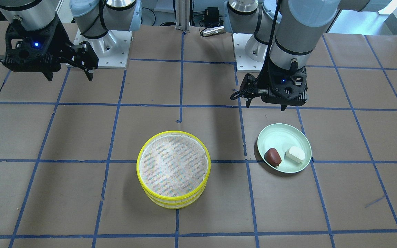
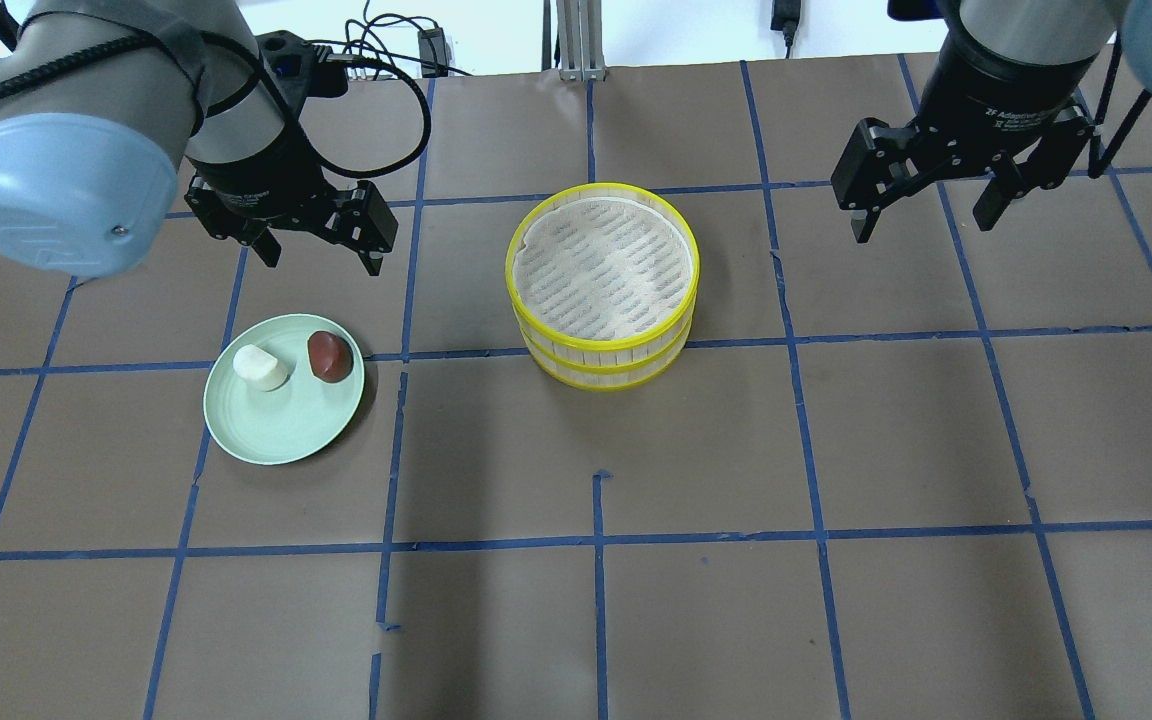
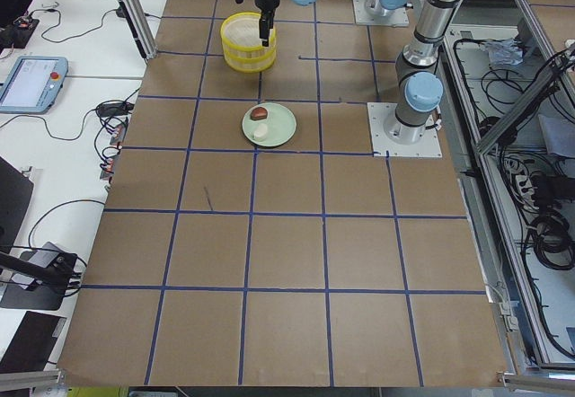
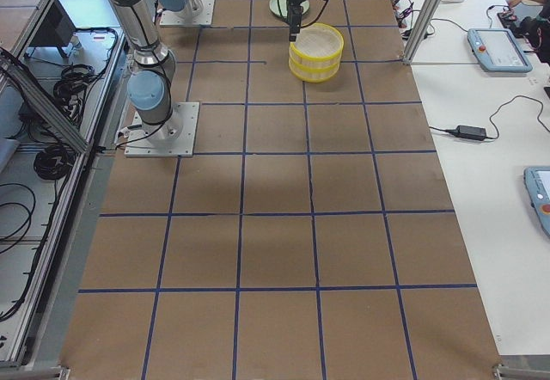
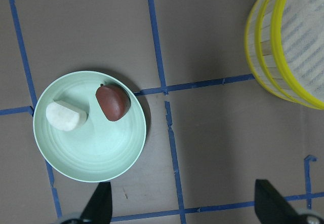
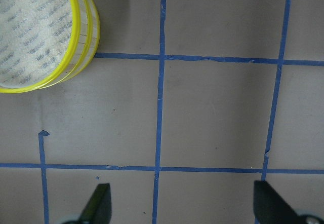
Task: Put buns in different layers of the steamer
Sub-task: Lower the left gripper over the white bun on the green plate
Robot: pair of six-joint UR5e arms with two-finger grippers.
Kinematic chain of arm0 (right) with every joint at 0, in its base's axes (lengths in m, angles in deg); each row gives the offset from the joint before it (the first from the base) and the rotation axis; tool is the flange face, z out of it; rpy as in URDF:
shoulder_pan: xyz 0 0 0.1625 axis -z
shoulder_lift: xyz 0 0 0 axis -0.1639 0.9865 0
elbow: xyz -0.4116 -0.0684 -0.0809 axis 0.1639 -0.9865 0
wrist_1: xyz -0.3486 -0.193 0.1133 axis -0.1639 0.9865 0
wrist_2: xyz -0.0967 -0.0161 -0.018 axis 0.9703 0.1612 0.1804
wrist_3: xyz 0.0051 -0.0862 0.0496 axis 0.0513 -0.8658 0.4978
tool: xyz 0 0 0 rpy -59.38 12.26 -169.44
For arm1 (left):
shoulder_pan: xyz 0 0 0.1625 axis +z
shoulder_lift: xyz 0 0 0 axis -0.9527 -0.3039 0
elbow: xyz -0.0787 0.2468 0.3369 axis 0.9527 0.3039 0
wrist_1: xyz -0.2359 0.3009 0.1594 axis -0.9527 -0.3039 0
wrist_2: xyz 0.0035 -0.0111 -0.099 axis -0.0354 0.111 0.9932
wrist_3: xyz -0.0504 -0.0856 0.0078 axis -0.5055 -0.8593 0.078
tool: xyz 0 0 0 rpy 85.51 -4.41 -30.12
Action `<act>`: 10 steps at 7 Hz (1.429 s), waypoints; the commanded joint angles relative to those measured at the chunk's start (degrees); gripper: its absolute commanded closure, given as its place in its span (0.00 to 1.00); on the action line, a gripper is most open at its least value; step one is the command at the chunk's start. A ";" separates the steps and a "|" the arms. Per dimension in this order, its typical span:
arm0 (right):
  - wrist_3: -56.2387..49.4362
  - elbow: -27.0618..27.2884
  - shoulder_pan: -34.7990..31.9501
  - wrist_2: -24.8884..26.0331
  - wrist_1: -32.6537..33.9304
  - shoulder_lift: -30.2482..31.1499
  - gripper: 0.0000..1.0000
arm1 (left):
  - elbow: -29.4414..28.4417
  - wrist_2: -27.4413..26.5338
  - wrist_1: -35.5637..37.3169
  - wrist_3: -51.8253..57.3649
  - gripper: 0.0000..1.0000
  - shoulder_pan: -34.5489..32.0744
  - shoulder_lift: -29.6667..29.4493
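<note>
— Yellow-rimmed steamer layers [image 1: 198, 187] sit closest, one on the other. Where on the table [image 1: 64, 199] are they?
— About in the middle, between the two arms and out from the robot's edge. The top layer [image 1: 138, 166] sits right on the bottom layer [image 1: 174, 206].
— What shows in the top one?
— Just its whitish woven liner. I cannot see inside the bottom one.
— What comes a bit farther back?
— The green plate [image 1: 279, 134]. It sits toward the robot's left end of the table, apart from the stack.
— Where are the buns?
— Both lie on the plate, on the side away from the robot. The brown bun [image 1: 273, 156] is by the plate's rim, on the side nearer the steamer. The white bun [image 1: 295, 154] is just beside it, not touching.
— And higher up than the plate?
— The left gripper [image 2: 323, 262] hangs in the air, high up and about as far out from the robot as the plate. Its two fingers are spread wide and hold nothing.
— And farthest back?
— The right gripper [image 2: 919, 228] hangs toward the robot's right end, well apart from the stack. Its fingers are spread wide too, with nothing in them.
</note>
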 commanded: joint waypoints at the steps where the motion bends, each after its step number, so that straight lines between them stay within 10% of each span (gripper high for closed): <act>1: 0.29 -0.08 0.00 0.01 0.06 0.07 0.00 | -0.30 0.00 -0.01 0.09 0.00 0.04 -0.69; 7: 0.29 0.01 -0.09 0.10 -0.03 0.16 0.00 | 2.24 -6.33 2.54 3.69 0.00 3.90 -6.91; 10: 0.38 0.09 -0.09 0.18 -0.20 0.42 0.00 | 6.35 -10.90 17.52 11.11 0.02 6.88 -14.47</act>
